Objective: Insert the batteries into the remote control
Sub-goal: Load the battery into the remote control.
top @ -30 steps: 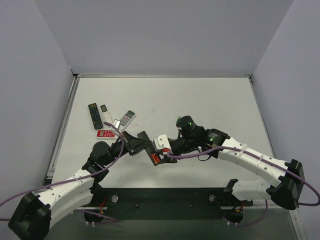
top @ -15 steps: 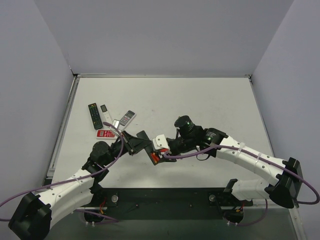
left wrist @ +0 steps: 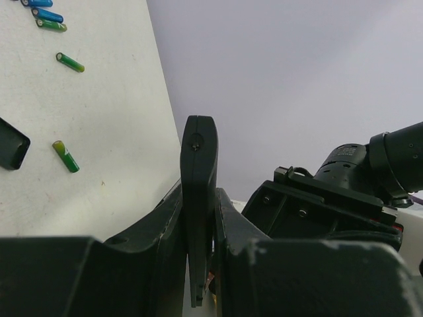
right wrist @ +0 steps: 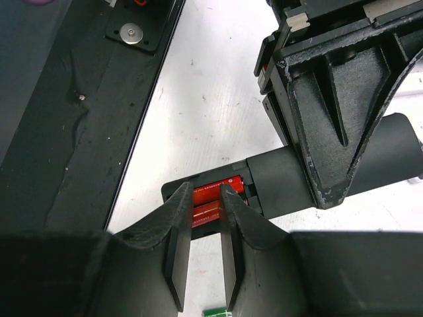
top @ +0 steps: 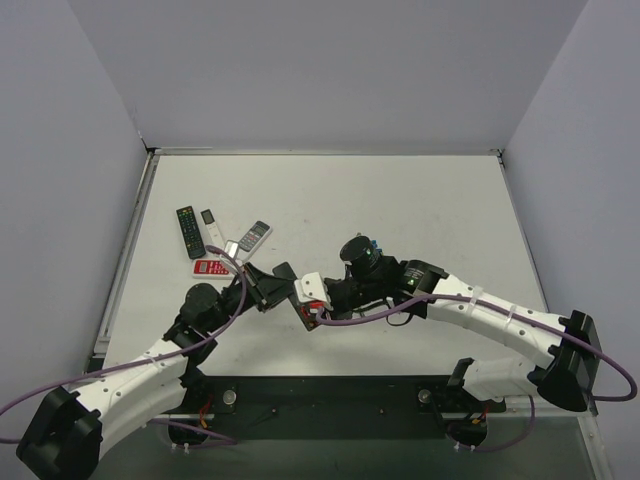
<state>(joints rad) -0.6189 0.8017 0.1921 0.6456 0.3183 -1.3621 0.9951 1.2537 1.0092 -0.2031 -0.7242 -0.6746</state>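
The right pincer [right wrist: 205, 191] has its fingers a narrow gap apart, tips at the two orange-red batteries [right wrist: 236, 183] lying in the remote control's [right wrist: 277, 181] open bay. The left pincer [right wrist: 324, 185] clamps that black bar over the white desk [right wrist: 211, 99]

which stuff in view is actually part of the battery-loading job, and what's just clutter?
Job:
remote control, clamped in left hand
orange-red batteries, at right hand
black cover piece

Lying about:
green batteries
blue batteries
red-and-white remote
black button remote
white remote
silver remote
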